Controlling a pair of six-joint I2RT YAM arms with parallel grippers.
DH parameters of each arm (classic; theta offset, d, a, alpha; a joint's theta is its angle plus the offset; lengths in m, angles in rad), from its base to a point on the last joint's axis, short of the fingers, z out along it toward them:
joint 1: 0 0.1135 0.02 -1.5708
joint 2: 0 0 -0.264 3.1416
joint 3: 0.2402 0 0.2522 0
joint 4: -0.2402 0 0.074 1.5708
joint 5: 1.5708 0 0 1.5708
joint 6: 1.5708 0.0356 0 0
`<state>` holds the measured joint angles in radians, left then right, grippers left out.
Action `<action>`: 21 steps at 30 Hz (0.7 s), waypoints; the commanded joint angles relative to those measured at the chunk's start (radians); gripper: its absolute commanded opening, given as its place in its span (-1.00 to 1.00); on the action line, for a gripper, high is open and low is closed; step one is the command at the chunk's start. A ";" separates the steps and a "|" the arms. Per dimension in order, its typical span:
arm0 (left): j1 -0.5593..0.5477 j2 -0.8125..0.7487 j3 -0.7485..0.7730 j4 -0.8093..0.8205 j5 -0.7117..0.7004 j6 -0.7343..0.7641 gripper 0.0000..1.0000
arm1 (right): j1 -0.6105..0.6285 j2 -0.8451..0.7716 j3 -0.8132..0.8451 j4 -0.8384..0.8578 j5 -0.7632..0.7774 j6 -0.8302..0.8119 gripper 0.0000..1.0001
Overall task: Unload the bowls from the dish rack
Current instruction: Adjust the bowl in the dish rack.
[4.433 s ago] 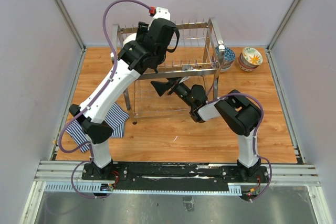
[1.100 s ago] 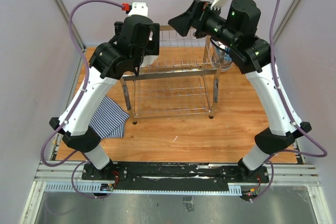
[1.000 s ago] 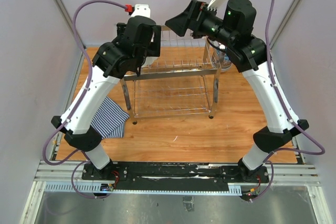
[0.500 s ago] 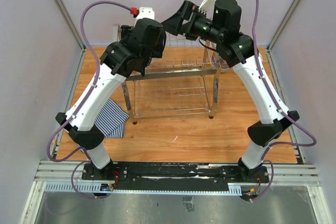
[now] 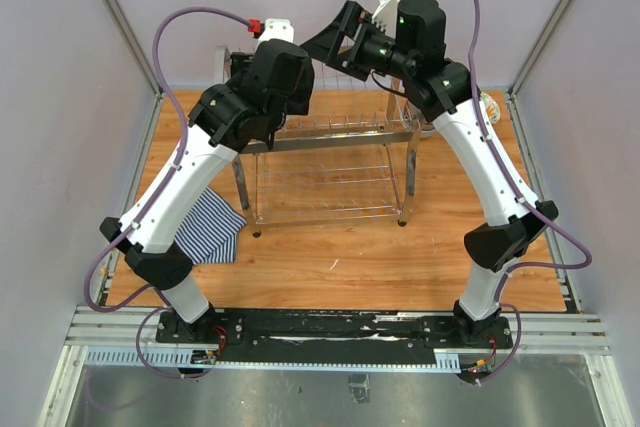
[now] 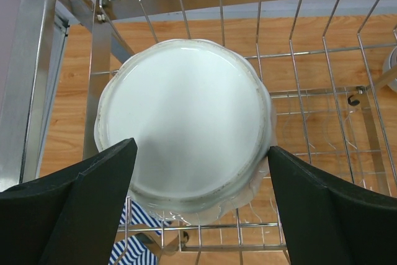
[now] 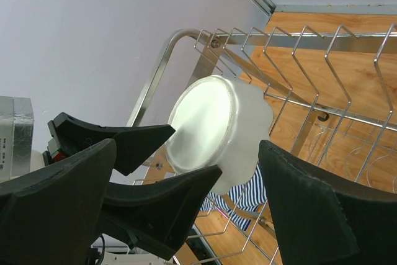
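Note:
The large white bowl (image 6: 186, 122) with the scalloped rim stands on edge at the left end of the dish rack's (image 5: 330, 162) top tier, its underside toward my left wrist. My left gripper (image 6: 201, 147) is open, one finger on each side of the bowl's foot. In the right wrist view the same bowl (image 7: 214, 125) sits between the prongs, and my right gripper (image 7: 186, 147) hangs wide open just short of it, next to the left fingers (image 7: 124, 138). From above, the right gripper (image 5: 325, 47) is over the rack's back rail and the bowl is hidden under the left wrist.
A blue-white striped cloth (image 5: 205, 227) lies on the wooden table left of the rack. A sliver of another bowl (image 5: 490, 104) shows past the right forearm at the back right. Upright wire prongs (image 6: 298, 23) line the top tier. Side walls close in the table.
The right arm has risen and moved back over the top of the rack toward the left gripper. The left wrist has shifted slightly left. The left gripper's jaws have opened wider; the right gripper's jaws stay as wide as before.

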<state>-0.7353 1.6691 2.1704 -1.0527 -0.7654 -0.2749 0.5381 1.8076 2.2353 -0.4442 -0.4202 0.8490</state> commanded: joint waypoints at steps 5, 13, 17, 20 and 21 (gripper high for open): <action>0.008 -0.020 -0.038 -0.046 0.010 0.040 0.83 | -0.009 0.022 0.007 -0.032 -0.038 0.010 0.97; 0.008 -0.011 -0.035 -0.081 -0.045 0.009 0.72 | -0.009 0.045 0.022 -0.062 -0.066 0.016 0.97; 0.008 -0.018 -0.034 -0.087 -0.058 0.002 0.47 | -0.009 0.050 0.022 -0.065 -0.082 0.025 0.97; 0.008 -0.022 -0.032 -0.089 -0.062 -0.004 0.35 | -0.007 0.056 0.023 -0.066 -0.095 0.032 0.97; 0.008 -0.023 -0.031 -0.089 -0.064 -0.005 0.32 | -0.007 0.058 0.024 -0.066 -0.099 0.034 0.97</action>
<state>-0.7448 1.6657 2.1464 -1.0519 -0.7498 -0.2604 0.5381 1.8523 2.2337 -0.4919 -0.4694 0.8722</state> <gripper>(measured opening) 0.687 0.986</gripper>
